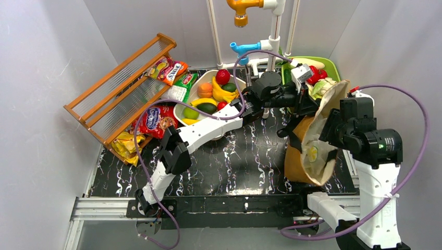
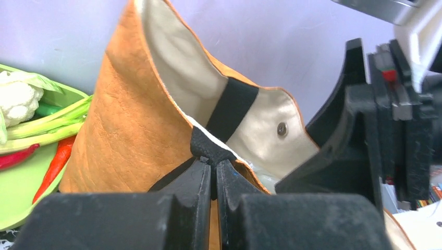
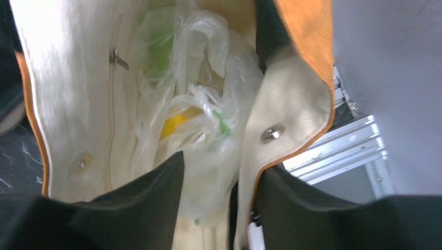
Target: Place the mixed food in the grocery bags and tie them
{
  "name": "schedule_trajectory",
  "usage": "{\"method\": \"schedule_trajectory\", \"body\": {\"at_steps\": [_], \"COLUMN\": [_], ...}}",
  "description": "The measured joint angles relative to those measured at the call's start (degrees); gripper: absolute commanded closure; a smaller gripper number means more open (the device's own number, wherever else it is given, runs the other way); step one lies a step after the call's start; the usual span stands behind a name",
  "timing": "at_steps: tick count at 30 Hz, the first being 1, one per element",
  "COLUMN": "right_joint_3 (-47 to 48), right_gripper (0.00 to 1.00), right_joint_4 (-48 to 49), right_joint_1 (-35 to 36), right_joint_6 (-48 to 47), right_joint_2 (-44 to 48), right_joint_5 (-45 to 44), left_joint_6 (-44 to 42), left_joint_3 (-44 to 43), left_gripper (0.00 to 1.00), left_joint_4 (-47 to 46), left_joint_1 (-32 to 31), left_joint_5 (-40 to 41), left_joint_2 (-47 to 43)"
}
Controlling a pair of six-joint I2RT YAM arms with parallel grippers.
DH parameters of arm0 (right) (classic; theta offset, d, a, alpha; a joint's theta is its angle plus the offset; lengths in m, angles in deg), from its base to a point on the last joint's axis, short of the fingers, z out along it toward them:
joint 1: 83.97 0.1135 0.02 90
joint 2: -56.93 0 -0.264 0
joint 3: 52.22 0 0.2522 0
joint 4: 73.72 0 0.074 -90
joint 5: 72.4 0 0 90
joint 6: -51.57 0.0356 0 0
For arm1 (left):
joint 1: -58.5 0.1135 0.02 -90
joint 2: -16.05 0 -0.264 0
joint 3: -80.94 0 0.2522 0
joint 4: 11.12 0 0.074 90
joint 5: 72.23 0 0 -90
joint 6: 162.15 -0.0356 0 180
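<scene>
The tan cloth tote (image 1: 297,166) stands at the right of the table, its cream-lined mouth held up. My left gripper (image 2: 213,162) is shut on the tote's black strap (image 2: 232,107) at the rim; from above it (image 1: 304,108) sits at the tote's back-left edge. Inside the tote (image 3: 68,94) lies the clear plastic bag (image 3: 203,120), with yellow and green showing through it. My right gripper (image 3: 223,161) is open over the mouth, with the plastic bag and the tote's snap rim (image 3: 292,104) between its fingers. Toy fruit (image 1: 221,91) fills a white tray (image 1: 183,108).
Snack packets (image 1: 168,69) and more packets (image 1: 154,120) lie by a tilted wooden rack (image 1: 122,91) at the back left. A green tray (image 1: 331,66) of vegetables sits behind the tote. White pipes with taps (image 1: 271,41) rise at the back. Grey walls close in both sides.
</scene>
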State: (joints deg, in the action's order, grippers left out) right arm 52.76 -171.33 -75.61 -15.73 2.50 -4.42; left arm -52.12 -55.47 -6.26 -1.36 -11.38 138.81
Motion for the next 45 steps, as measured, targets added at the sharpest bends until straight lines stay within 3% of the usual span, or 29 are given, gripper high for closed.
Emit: {"method": "schedule_trajectory", "body": {"at_steps": [3, 7, 13, 15, 19, 22, 25, 37, 45], "right_joint_3": [-1.09, -1.36, 0.83, 1.64, 4.13, 5.51, 5.77, 5.75, 3.58], "right_gripper": [0.23, 0.19, 0.16, 0.16, 0.15, 0.14, 0.13, 0.12, 0.11], "right_joint_4": [-0.07, -0.44, -0.55, 0.04, 1.79, 2.69, 4.0, 9.46, 15.13], "right_joint_1": [0.0, 0.0, 0.0, 0.0, 0.0, 0.0, 0.0, 0.0, 0.0], "right_joint_6": [0.39, 1.44, 2.43, 2.4, 2.16, 1.77, 1.11, 0.81, -0.72], "right_joint_2": [1.73, 3.87, 6.12, 6.4, 6.16, 5.51, 5.05, 4.55, 5.05], "right_joint_5": [0.09, 0.07, 1.25, 1.77, 2.97, 3.39, 4.11, 8.11, 12.81], "left_joint_6": [-0.81, -2.6, -5.07, -5.62, -7.72, -9.11, -10.45, -15.82, -18.01], "left_joint_3": [-2.27, -3.69, -12.87, -13.38, -13.4, -12.81, -9.99, -2.69, 2.01], "left_gripper": [1.0, 1.0, 0.95, 0.79, 0.35, 0.17, 0.08, 0.05, 0.02], "left_joint_4": [1.29, 3.41, 6.45, 6.69, 6.84, 6.99, 7.26, 10.47, 10.21], "left_joint_1": [-0.13, -0.31, -0.39, -0.48, -0.66, -0.66, -0.63, -0.59, -0.59], "left_joint_5": [1.55, 4.39, 6.71, 7.41, 9.2, 10.84, 12.39, 17.62, 19.17], "left_joint_2": [1.46, 2.27, 7.63, 8.31, 8.31, 8.13, 7.02, 2.56, -4.96]}}
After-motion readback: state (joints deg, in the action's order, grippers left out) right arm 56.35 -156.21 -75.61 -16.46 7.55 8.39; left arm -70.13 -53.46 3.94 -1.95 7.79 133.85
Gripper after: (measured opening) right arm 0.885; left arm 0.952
